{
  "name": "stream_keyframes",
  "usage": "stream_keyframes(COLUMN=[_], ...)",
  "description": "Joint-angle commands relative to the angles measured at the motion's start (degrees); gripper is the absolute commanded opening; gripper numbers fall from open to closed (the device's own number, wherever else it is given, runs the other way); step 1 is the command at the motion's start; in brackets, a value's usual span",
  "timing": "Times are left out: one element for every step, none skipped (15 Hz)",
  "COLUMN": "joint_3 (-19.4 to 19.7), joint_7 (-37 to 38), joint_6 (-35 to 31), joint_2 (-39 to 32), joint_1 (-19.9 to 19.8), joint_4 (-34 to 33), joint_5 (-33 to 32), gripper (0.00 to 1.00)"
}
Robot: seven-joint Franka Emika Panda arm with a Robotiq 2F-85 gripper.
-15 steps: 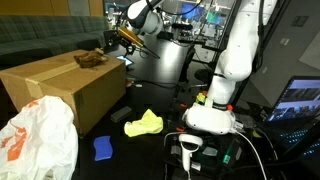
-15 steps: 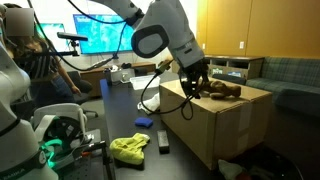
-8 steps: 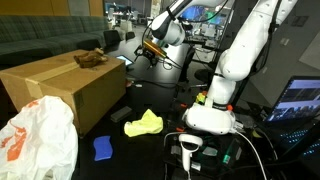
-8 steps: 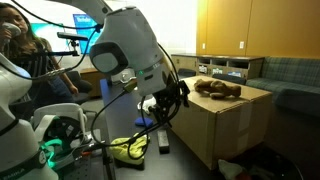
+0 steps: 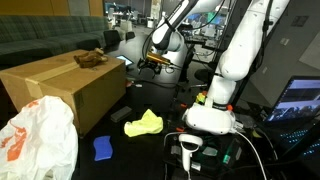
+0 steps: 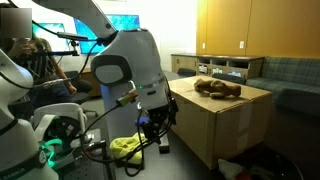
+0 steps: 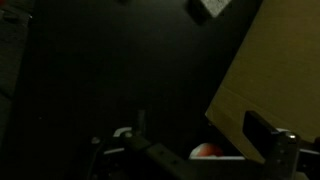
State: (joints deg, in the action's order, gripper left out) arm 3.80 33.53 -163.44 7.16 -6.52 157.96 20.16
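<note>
My gripper [image 5: 150, 63] hangs over the dark table beside the cardboard box [image 5: 60, 92], below the level of the box top. In an exterior view it hovers high over bare table, away from the yellow cloth [image 6: 128, 148]. It holds nothing. In the dark wrist view its jaws stand wide apart at the bottom edge [image 7: 205, 150], with the box corner [image 7: 270, 70] at the right. A brown plush toy [image 5: 92, 58] lies on top of the box, apart from the gripper, and also shows in an exterior view [image 6: 218, 88].
The yellow cloth [image 5: 144, 123] and a blue item [image 5: 103, 148] lie on the table by the box. A white plastic bag [image 5: 35, 140] sits in front. The robot base [image 5: 215, 115] stands at the right. A person [image 6: 22, 50] sits behind the table.
The gripper has moved away from the plush toy on the box top, down and off the box to the table side. The toy stays where it was.
</note>
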Motion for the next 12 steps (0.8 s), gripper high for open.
stream_keyframes(joint_3=[-2.9, -3.8, -4.6, -5.4, -6.6, -7.6, -8.5, -9.4, -10.3, -11.2, -12.0, -12.7], joint_7=[0.0, 0.4, 0.5, 0.2, 0.4, 0.8, 0.5, 0.4, 0.1, 0.0, -0.4, -0.8], joint_6=[2.5, 3.1, 3.9, 4.8, 5.5, 6.3, 7.3, 7.8, 8.7, 9.2, 9.7, 10.1], joint_2=[-2.3, -2.2, -2.3, -2.4, -1.8, -1.5, -1.3, -1.6, -1.3, -1.3, -1.5, -1.9], joint_1=[0.6, 1.0, 1.6, 2.3, 3.3, 4.3, 5.4, 6.6, 7.8, 9.0, 10.3, 11.4], joint_4=[-1.4, -1.0, -0.9, -0.9, -0.3, -0.2, -0.2, -0.5, -0.5, -0.6, -0.8, -1.1], joint_5=[-8.1, -10.7, -12.9, -14.8, -16.5, -17.6, -17.8, -17.8, -17.2, -16.7, -15.9, -15.1], gripper=[1.00, 1.00, 1.00, 1.00, 1.00, 1.00, 1.00, 1.00, 1.00, 1.00, 1.00, 1.00])
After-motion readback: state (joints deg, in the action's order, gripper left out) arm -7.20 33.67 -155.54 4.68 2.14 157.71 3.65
